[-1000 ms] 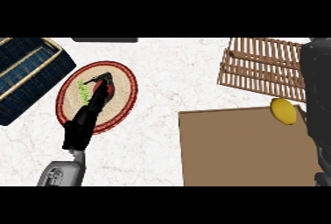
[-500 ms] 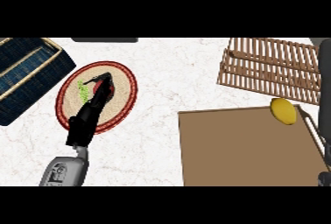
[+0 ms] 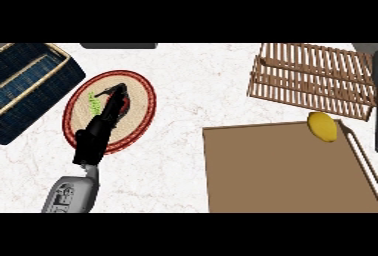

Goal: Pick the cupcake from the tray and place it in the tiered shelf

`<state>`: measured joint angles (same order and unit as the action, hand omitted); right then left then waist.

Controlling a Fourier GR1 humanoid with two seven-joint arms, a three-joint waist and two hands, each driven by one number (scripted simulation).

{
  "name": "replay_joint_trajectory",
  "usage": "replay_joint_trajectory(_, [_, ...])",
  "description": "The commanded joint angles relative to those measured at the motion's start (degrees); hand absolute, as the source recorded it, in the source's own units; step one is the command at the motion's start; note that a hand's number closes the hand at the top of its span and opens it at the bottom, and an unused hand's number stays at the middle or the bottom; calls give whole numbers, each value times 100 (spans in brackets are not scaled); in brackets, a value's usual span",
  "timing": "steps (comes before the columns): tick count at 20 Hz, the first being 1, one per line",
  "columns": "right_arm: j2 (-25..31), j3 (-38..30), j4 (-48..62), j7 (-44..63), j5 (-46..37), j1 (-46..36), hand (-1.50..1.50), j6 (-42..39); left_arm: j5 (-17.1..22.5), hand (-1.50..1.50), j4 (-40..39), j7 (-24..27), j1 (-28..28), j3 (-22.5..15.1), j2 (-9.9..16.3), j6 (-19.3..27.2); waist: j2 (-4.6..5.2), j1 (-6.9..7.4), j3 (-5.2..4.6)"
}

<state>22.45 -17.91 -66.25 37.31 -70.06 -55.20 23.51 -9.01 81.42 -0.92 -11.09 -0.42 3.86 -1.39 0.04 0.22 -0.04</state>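
The cupcake (image 3: 94, 102), of which green and red bits show, sits on a round woven tray (image 3: 144, 112) with a red rim at the left of the counter. My left hand (image 3: 111, 107) lies over it, reaching in from the lower left. Its fingers are curled round the cupcake and hide most of it. The tiered shelf (image 3: 310, 80), made of wooden slats, stands at the upper right, well away from the hand. My right hand shows nowhere in the head view.
A dark blue basket (image 3: 29, 85) stands at the far left beside the tray. A brown board (image 3: 280, 170) fills the lower right, with a yellow lemon (image 3: 322, 126) at its top right corner. A thin grey bar (image 3: 360, 152) crosses the board's right edge.
The dark shape at the right edge has pulled out of view, leaving only a thin bar. My left hand has stayed on the cupcake, its forearm shifting slightly.
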Motion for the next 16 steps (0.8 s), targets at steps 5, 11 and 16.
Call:
replay_joint_trajectory(5, [121, -30, -322, 735, -224, 216, -150, -166, -74, 0, -263, 331, 32, -9, -104, 101, -4, -16, 1])
replay_joint_trajectory(11, [-16, -321, -918, 423, 637, 592, -150, 285, -46, 0, -43, 177, 242, -26, -24, -3, -8, -17, 4])
replay_joint_trajectory(16, [188, -301, -1344, 415, 1235, 454, -150, -364, 35, 0, 48, 39, 86, 116, 112, -85, -16, -36, 3])
